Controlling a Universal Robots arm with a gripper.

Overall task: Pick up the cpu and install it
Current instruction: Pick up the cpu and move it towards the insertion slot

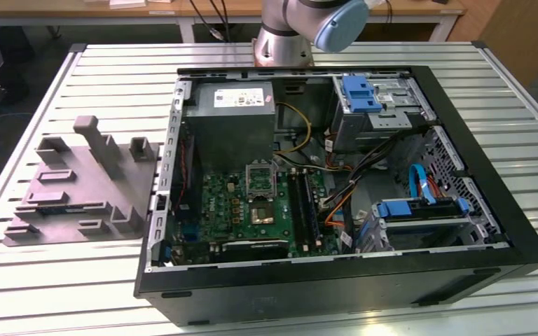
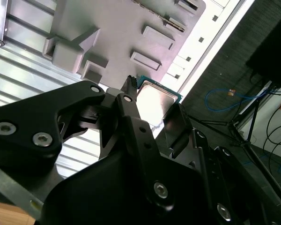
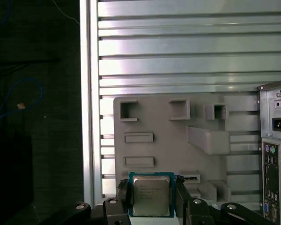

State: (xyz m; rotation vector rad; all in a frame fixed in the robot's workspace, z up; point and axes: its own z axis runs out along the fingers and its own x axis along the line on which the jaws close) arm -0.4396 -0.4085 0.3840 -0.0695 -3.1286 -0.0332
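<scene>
Gripping the cpu by two opposite edges, the gripper is holding it pinched between its fingers over the grey fixture tray on the slatted surface, the computer case standing just beside that tray.

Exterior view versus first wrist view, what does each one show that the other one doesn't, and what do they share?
The exterior view looks down into the open computer case, showing the green motherboard, the blue drive brackets and the arm behind the case. The first wrist view adds the cpu, silvery top facing the camera, held between the fingers of the gripper, and the case's rear ports. Both share the grey moulded fixture plate and the slatted metal table.
</scene>
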